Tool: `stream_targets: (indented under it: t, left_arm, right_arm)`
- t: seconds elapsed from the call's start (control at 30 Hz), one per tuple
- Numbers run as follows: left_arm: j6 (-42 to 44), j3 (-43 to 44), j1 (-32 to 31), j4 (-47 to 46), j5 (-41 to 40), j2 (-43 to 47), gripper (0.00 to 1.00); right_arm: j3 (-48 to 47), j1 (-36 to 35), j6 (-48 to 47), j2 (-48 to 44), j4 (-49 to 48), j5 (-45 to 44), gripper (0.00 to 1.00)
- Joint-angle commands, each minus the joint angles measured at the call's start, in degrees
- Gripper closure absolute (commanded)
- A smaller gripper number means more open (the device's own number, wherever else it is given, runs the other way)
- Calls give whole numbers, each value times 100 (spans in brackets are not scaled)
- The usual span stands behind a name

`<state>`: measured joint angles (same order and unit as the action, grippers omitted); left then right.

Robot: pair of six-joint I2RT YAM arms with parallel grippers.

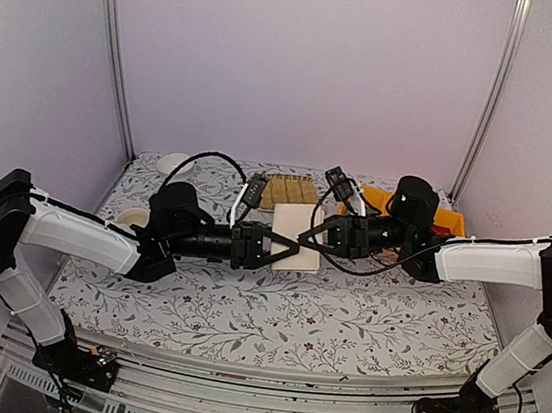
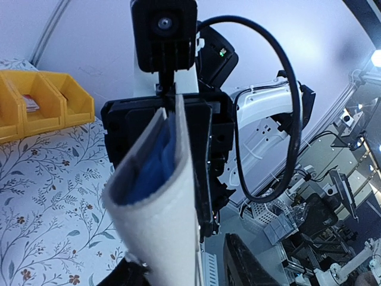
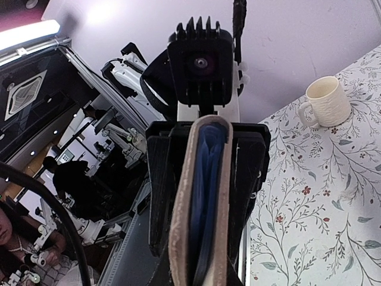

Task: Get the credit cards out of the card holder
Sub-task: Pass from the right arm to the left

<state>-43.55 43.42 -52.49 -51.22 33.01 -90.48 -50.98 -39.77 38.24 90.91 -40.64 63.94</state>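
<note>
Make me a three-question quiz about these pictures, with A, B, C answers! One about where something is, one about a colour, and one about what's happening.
1. Where is the yellow bin?
A. at the far right of the table
B. at the near left corner
C. on the straw mat

2. What colour is the card peeking out of the card holder?
A. green
B. blue
C. black

3. The card holder is:
A. lying flat on the table
B. inside the mug
C. clamped in the right end effector, off the table

Answers: A, the top view shows it there; B, blue shows between the cream flaps; C, the left wrist view shows its far end in those jaws.
</note>
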Motion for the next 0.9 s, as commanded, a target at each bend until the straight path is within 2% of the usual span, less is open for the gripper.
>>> stream_targets:
  t: [0.0,0.13,0.3,0.47,0.63,0.83,0.87]
  left_arm:
    - [276,-101,-32,-110,-106,295,60]
    - [435,-15,-35,187,-197,352,72]
    - [401,44,-57,175,-122,285,79]
    - [395,-2,-52,244,-253,334,100]
    - [286,-9,-56,413,-459,305,100]
    - [58,11,-55,613,-557,64,100]
    - [9,1,-57,587,-537,20,100]
  right_arm:
    - [-261,-35,-409,-217,482,226,99]
    - [-303,-31,-667,-264,760,220,99]
    - [-337,-44,-669,-268,760,235,99]
    - [-310,-40,-686,-258,806,235,99]
    - [-285,-33,-733,-269,893,157,98]
    - [-198,103,-644,-212,995,31,82]
    - [-146,161,-598,-219,996,-14,75]
